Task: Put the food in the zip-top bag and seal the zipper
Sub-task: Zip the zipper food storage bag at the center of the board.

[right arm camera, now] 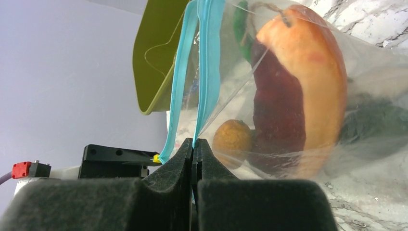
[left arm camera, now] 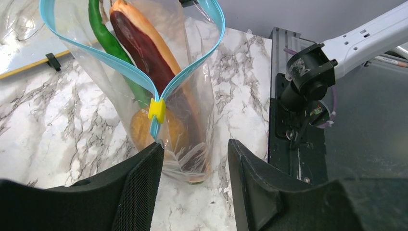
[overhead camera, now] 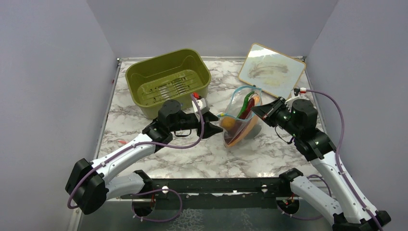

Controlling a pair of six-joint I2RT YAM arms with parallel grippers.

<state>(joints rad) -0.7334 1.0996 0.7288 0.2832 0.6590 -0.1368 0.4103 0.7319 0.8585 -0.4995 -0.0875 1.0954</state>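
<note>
Step in hand: sealing. The food (left arm camera: pixel 144 48) looks loaded. Through the clear bag (overhead camera: pixel 240 120) we see the hot-dog piece, a green pepper (left arm camera: pixel 103 33) and an orange round piece (right arm camera: pixel 232 139). The tub (overhead camera: pixel 166 82), at 11 o'clock from the bag, shows no food in the top view.

Bag: stands near mid-table (overhead camera: pixel 192 159), mouth up and gaping. The zipper (right arm camera: pixel 207 57) spreads wide from the yellow slider (left arm camera: pixel 157 109), so nearly all of it is unsealed.

Right claw (overhead camera: pixel 257 111): at the bag's 3 o'clock, jaws fully together on the zipper's end, holding it taut.

Left claw (left arm camera: pixel 195 154): at the bag's 9 o'clock, jaws about half apart and holding nothing. The slider end sits just ahead of the gap, toward the 10 o'clock finger (left arm camera: pixel 139 183). We cannot tell whether it touches.

Next move, our judgement: centre the left claw on the slider, close on it, and draw it toward 3 o'clock while the right claw anchors. Risk: the jaws catch loose film instead of the slider.
</note>
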